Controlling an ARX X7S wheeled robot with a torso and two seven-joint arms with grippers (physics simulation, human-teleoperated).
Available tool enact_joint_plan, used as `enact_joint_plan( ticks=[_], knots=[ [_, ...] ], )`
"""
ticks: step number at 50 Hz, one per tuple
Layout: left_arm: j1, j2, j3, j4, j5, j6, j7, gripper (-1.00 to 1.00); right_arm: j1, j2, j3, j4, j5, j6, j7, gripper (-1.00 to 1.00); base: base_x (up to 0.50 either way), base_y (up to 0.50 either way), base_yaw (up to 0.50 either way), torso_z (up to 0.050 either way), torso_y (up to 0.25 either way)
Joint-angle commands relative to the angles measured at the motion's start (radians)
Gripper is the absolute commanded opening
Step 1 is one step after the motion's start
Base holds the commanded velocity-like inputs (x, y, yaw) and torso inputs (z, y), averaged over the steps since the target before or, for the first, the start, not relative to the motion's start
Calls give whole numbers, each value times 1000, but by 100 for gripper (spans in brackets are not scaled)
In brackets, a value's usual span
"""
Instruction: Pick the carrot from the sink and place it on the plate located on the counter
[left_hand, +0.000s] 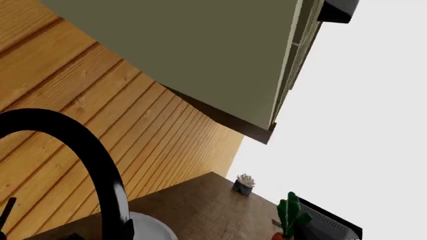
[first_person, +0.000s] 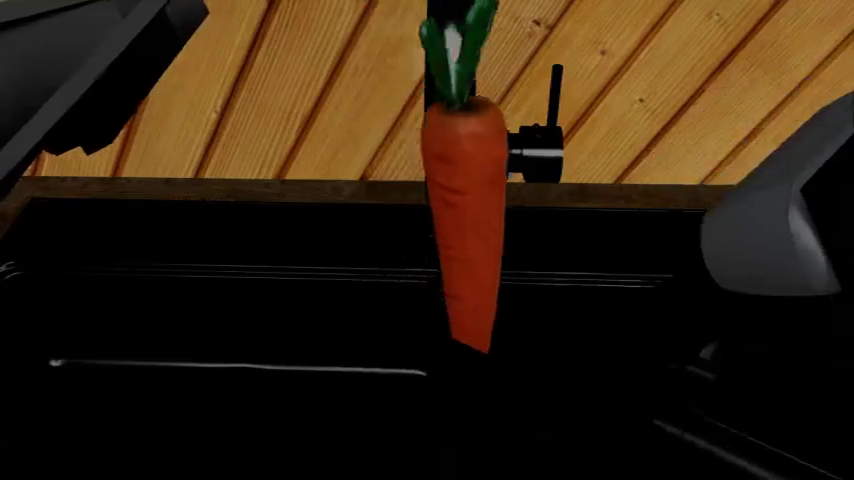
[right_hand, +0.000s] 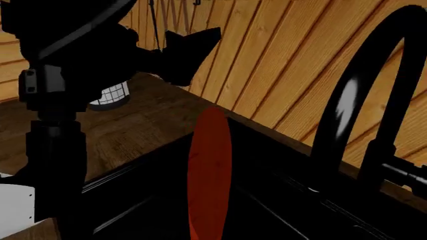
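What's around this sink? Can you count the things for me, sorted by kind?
Carrot: 1
Faucet: 1
Plate: 1
Potted plant: 1
Total: 4

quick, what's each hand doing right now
Left hand: empty, away from the carrot.
Right hand: holds the carrot, hanging tip down over the sink.

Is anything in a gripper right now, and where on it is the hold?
The carrot hangs tip-down above the sink, apparently held by its green top, near the right wrist camera.
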Motion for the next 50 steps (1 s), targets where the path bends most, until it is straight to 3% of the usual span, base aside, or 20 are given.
enact_joint_plan(
  ticks=[1,11,29,30,39,50],
  knots=[
    [42,-22,12,20,193,30,85,100,-8,133,48,-99,77,-42,166,-100,0,0,0,0,0],
    [75,-8,23,17,306,102,72,100,-165,298,171,-109,29,-92,134,-100,0,0,0,0,0],
    [79,-8,27,23,332,115,59,100,-161,303,174,-106,37,-92,137,-100,0,0,0,0,0],
    [93,-94,168,20,241,261,60,100,-733,414,648,-137,-17,-224,51,-100,0,0,0,0,0],
    [93,-95,174,19,244,265,62,100,-730,414,635,-136,-19,-229,44,-100,0,-18,0,0,0],
    [96,-98,170,26,235,273,59,100,-718,414,628,-138,-21,-224,49,-100,0,-369,0,0,0]
  ],
)
